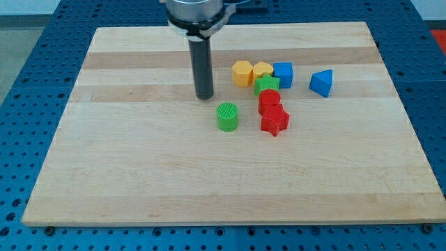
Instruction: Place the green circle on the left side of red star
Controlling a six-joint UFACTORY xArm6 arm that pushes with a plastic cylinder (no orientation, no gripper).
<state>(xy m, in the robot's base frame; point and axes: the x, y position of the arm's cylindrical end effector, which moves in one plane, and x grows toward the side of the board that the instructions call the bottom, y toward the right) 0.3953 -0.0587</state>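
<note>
The green circle point(227, 116) is a short ribbed cylinder near the board's middle. The red star point(274, 121) lies to its right, with a gap about one block wide between them. My tip point(204, 96) rests on the board just up and to the left of the green circle, a small gap apart from it.
A red cylinder point(270, 101) touches the red star's top. Above it sit a green star point(267, 85), a yellow hexagon point(242, 72), a yellow heart point(263, 70) and a blue cube point(283, 74). A blue triangular block point(321, 82) stands apart at the right. The wooden board point(139, 174) ends on all sides.
</note>
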